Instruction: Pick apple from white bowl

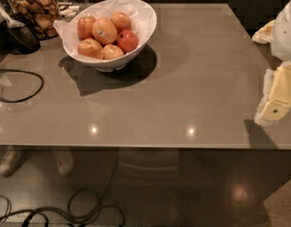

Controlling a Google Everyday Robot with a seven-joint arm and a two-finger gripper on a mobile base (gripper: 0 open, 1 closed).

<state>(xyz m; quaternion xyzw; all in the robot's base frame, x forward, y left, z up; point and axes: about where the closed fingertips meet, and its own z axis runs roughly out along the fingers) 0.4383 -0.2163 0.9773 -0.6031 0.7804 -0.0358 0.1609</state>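
looks like reach stage | stickered apple (104,30) atop pile in white bowl (146,29), far left | gripper (278,100) at right edge, well apart, open | tip: descend from above, miss red apple (127,40) beside it

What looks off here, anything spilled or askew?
Nothing spilled or damaged. The wide glossy white bowl sits upright, with the stickered yellow-orange apple on top. Only its crumpled white paper liner flops over the left rim. The gripper hangs by the right edge of the grey table, away from the bowl.
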